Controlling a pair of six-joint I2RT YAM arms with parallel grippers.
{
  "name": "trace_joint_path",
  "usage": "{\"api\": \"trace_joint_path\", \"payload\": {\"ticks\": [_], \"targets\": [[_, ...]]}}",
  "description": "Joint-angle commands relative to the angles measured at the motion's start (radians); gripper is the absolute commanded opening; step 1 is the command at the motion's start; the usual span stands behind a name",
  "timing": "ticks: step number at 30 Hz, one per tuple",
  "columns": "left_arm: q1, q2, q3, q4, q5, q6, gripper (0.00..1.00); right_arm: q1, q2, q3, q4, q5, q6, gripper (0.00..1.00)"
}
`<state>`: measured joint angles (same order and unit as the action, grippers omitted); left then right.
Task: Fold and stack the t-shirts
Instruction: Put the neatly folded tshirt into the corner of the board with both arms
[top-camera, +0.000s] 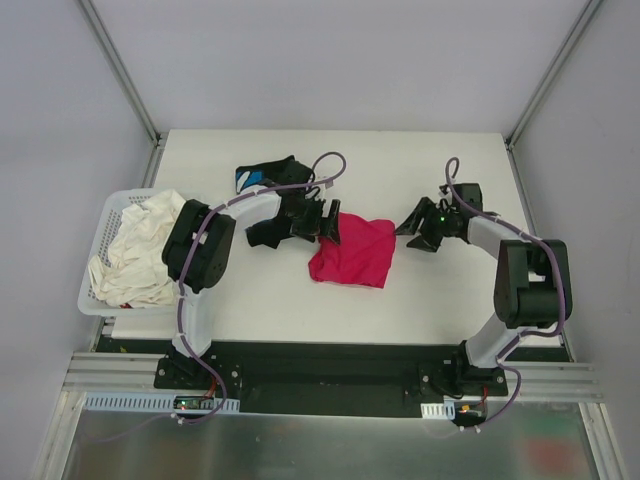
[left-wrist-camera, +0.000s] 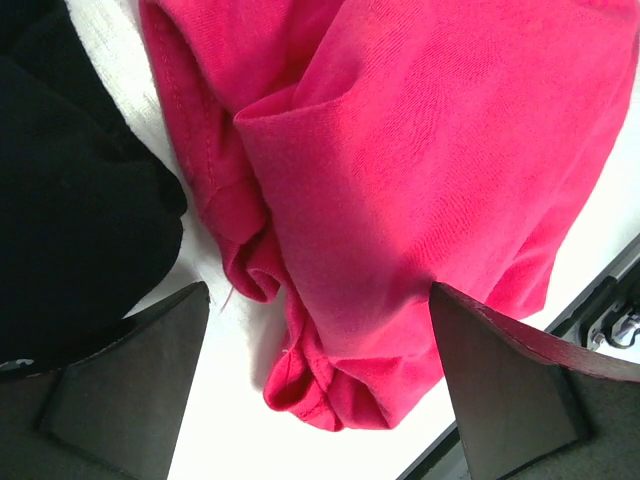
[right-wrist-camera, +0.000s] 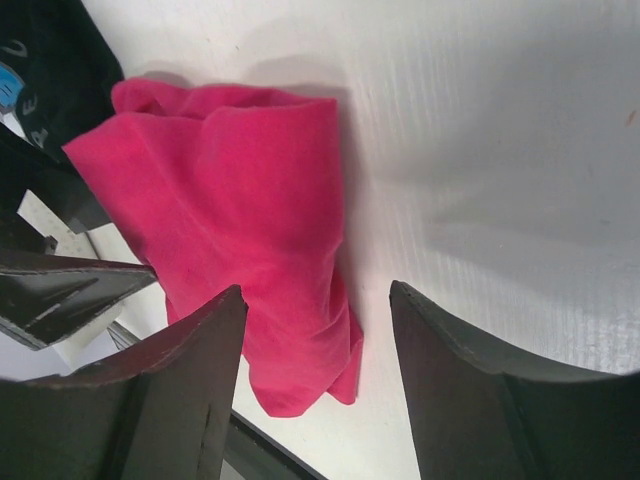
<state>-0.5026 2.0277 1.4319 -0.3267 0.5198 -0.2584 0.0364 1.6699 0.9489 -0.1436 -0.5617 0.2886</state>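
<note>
Both my sets of jaws stand apart, nothing clamped; left gripper (left-wrist-camera: 318, 292) hangs low over the bunched edge of the magenta t-shirt (left-wrist-camera: 430, 150), one finger each side of a rolled hem; right gripper (right-wrist-camera: 315, 292) hovers over the same shirt's far edge, not touching it; shirt sits crumpled mid-table between my two arms, not folded. Main risk as I judge it: left closes on that roll and pinches several layers at once, so the shirt lifts as a wad instead of spreading; cause is the doubled-over hem right under the gap. Second risk: black t-shirt (left-wrist-camera: 70, 200) lies just beside my left outer finger, close enough to be snagged or dragged along if I come down off-line. Third: right is only just over the cloth's edge, so a straight close there may catch little; it may need to shift further in first. Around: black shirt with blue-and-white print is heaped at the back, my left forearm and cable reach across it, so access is blocked for now; white lattice basket (top-camera: 108, 205) at far left holds pale cloth (top-camera: 140, 250), well apart.
</note>
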Motion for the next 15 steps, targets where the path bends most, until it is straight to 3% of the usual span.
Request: {"api": "trace_joint_path", "payload": {"ticks": [1, 15], "targets": [[-0.001, 0.006, 0.033, 0.040, 0.051, -0.021, 0.90, 0.022, -0.024, -0.044, 0.039, -0.007, 0.009, 0.62], [-0.001, 0.029, 0.050, 0.063, 0.082, -0.038, 0.90, 0.079, -0.013, -0.079, 0.059, 0.002, 0.018, 0.62]]}}
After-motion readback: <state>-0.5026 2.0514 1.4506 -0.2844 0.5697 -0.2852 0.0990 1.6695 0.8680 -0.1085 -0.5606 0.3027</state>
